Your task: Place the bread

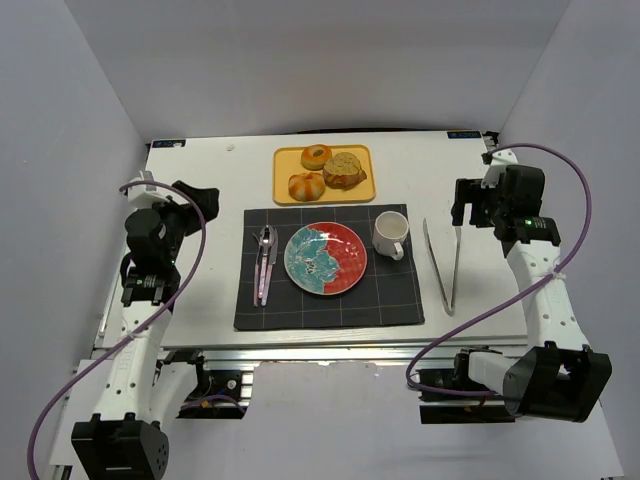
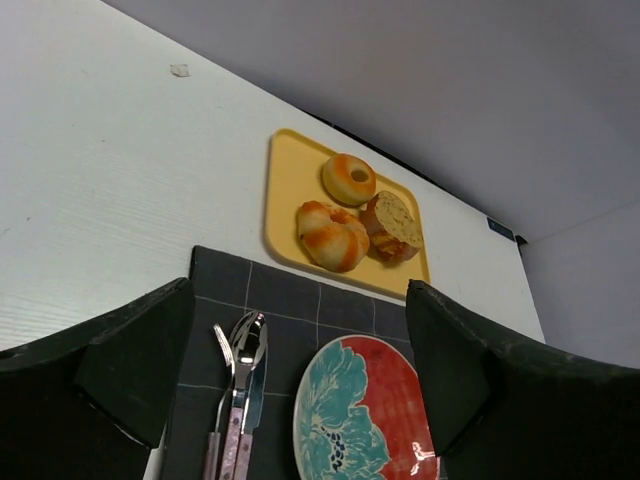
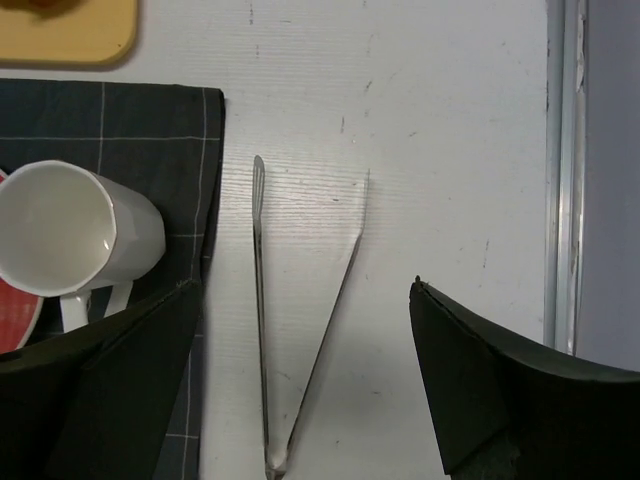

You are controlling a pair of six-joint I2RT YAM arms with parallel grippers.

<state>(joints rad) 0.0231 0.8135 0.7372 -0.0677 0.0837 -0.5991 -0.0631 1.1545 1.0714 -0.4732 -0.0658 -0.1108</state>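
A golden-yellow bread slice with a brown crust shows in the top and left wrist views. The yellow tray [image 1: 286,160] at the back holds a ring-shaped bun [image 1: 316,156], a round orange scored bun [image 1: 306,186] and that speckled slice; the left wrist view shows them too, on the tray [image 2: 285,200]. The red and teal plate [image 1: 325,258] lies bare on the dark mat [image 1: 390,295]. My left gripper [image 1: 195,197] is open and empty left of the mat. My right gripper [image 1: 472,212] is open and empty above the tongs.
Metal tongs [image 1: 445,265] lie on the table right of the mat, under my right gripper [image 3: 303,290]. A white mug [image 1: 390,235] stands on the mat's right side. Cutlery [image 1: 265,262] lies left of the plate. White walls enclose the table.
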